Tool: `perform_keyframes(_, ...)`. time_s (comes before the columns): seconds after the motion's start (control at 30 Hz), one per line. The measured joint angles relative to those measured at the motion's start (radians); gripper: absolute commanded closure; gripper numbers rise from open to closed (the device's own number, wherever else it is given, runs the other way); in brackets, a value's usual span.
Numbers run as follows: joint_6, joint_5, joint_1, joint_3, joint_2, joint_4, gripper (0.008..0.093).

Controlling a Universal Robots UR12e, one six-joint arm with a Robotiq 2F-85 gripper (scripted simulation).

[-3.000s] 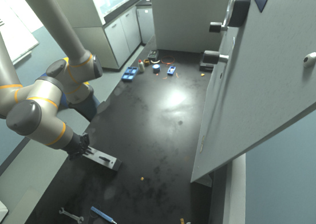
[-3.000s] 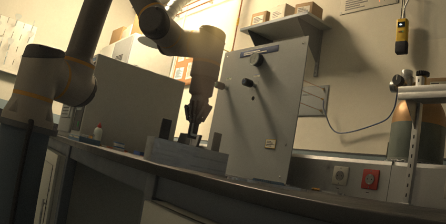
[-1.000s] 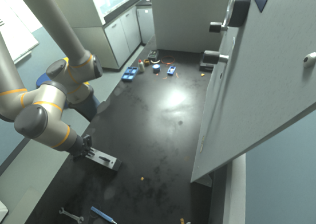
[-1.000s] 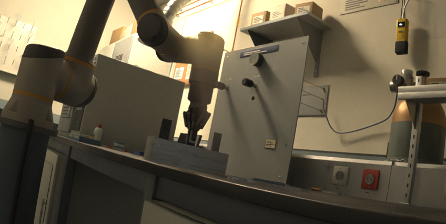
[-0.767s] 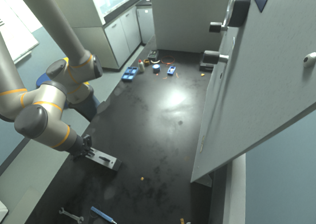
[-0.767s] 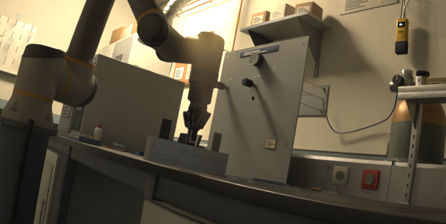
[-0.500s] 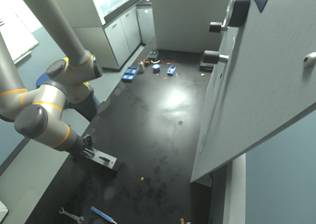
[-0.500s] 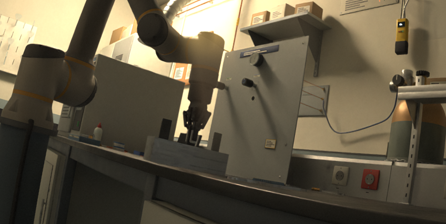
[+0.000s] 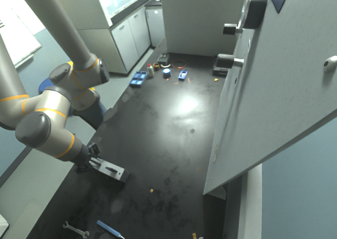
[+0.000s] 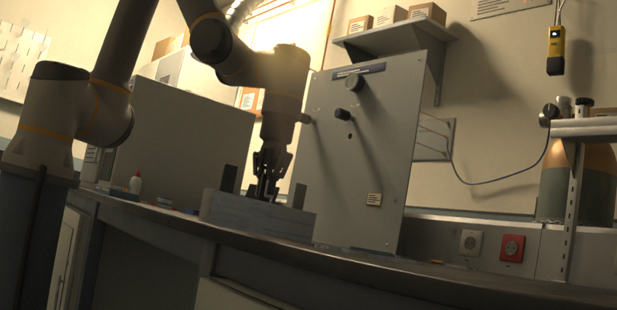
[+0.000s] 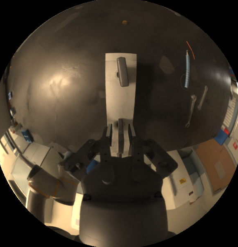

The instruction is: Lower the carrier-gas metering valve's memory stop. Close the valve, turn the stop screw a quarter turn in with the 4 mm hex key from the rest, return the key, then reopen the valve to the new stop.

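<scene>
At the near left edge of the dark bench the grey tool rest (image 9: 111, 170) (image 10: 258, 218) (image 11: 120, 92) lies flat with dark posts on it. The hex key's dark handle (image 11: 120, 132) stands on the rest's near end, between the fingers of my gripper (image 9: 93, 160) (image 10: 268, 190) (image 11: 120, 136), which hangs straight down over it and is open, holding nothing. The grey valve panel (image 9: 274, 86) (image 10: 359, 155) stands to the right with the metering valve's black knob (image 9: 227, 61) (image 10: 342, 113) and a small hole below it (image 10: 350, 136).
A large grey cabinet (image 10: 182, 142) stands behind the rest. Two spanners (image 9: 75, 229) (image 11: 195, 103) and a blue tool (image 9: 110, 229) (image 11: 187, 71) lie near the bench's front edge, and blue trays, a bottle and small parts (image 9: 158, 71) cluster at the far end.
</scene>
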Motion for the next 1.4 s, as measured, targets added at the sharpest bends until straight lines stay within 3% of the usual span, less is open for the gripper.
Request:
perform_keyframes(0.4,0.0,0.0,0.0,-0.001,-0.004,0.006,0.0634)
perform_keyframes(0.9,0.0,0.0,0.0,-0.026,-0.06,0.085,0.0634)
perform_keyframes(1.23,0.0,0.0,0.0,-0.03,-0.068,0.099,0.0634)
perform_keyframes(1.4,0.0,0.0,0.0,-0.051,-0.106,0.161,0.0634)
